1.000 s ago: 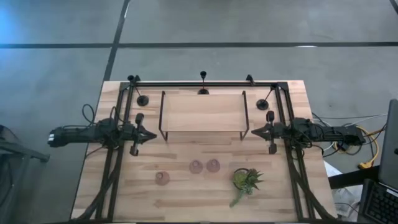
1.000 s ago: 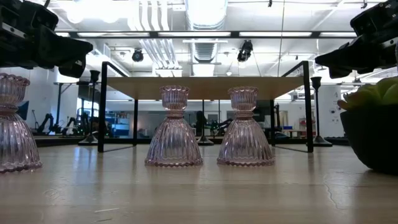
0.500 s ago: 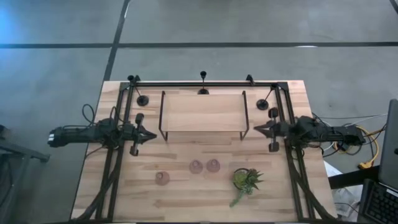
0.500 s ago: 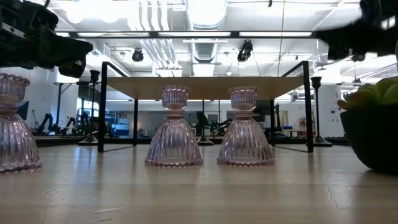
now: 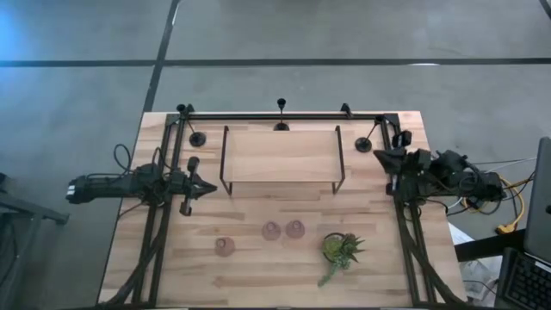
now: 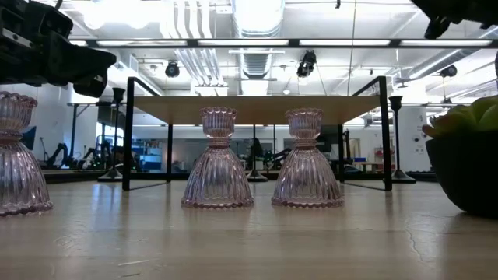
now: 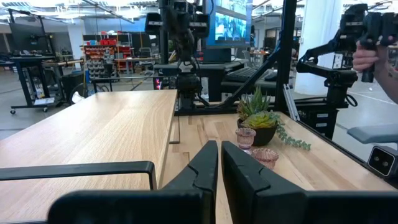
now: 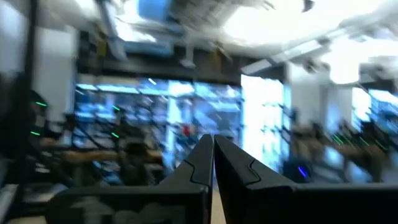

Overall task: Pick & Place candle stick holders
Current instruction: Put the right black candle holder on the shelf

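Three pink glass holders [image 5: 225, 247] [image 5: 271, 231] [image 5: 295, 229] stand on their wide bases on the near half of the table; they also show in the low view [image 6: 218, 159] [image 6: 306, 159] [image 6: 15, 155]. Three slim black holders stand on disc bases at the far side [image 5: 197, 139] [image 5: 281, 127] [image 5: 365, 145]. My left gripper [image 5: 211, 187] [image 7: 219, 163] is shut and empty, left of the wooden shelf. My right gripper [image 5: 379, 153] [image 8: 213, 158] is shut and empty, raised near the right black holder.
A wooden shelf on black legs [image 5: 280, 155] stands mid-table. A green spiky plant in a dark pot [image 5: 340, 250] sits near right of the pink holders. A black frame rail [image 5: 275, 115] runs along the far edge. A person's hand [image 7: 367, 57] shows beyond the table.
My right gripper has risen and gone toward the table's far right corner, tipping upward; in the low view it has climbed to the picture's top. Its fingers have stayed shut. The holders have not moved.
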`<state>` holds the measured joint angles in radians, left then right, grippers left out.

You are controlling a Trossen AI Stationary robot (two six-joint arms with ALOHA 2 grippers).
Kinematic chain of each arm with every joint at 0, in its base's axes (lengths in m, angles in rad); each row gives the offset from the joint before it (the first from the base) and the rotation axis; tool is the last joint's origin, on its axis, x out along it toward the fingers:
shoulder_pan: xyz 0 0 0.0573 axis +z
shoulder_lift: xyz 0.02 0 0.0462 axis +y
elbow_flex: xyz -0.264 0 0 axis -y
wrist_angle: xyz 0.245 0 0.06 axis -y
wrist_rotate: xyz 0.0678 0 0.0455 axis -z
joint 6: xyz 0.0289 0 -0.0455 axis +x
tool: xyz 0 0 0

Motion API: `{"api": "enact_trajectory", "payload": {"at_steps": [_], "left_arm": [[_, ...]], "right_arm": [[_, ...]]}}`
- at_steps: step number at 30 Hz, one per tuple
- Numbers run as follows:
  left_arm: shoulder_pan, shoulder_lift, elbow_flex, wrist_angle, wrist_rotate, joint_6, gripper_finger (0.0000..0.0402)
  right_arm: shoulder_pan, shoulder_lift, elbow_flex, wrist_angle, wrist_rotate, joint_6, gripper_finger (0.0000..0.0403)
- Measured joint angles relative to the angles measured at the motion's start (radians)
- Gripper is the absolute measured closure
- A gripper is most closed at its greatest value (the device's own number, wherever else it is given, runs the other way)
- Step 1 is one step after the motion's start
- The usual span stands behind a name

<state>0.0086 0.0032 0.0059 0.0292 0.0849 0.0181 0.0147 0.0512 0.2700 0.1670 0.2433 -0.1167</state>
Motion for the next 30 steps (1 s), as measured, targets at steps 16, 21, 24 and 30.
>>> {"api": "enact_trajectory", "payload": {"at_steps": [16, 21, 24, 30], "left_arm": [[0.0, 0.0, 0.0, 0.0, 0.0, 0.0, 0.0376], [0.0, 0.0, 0.0, 0.0, 0.0, 0.0, 0.0376], [0.0, 0.0, 0.0, 0.0, 0.0, 0.0, 0.0376], [0.0, 0.0, 0.0, 0.0, 0.0, 0.0, 0.0376]], "right_arm": [[0.0, 0.486, 0.358, -0.196, 0.077, -0.068, 0.0394], [0.0, 0.602, 0.471, -0.195, 0.077, -0.138, 0.0394], [0.0, 0.637, 0.501, -0.216, 0.077, -0.154, 0.0394], [0.0, 0.617, 0.505, -0.283, 0.135, -0.136, 0.0394]]}}
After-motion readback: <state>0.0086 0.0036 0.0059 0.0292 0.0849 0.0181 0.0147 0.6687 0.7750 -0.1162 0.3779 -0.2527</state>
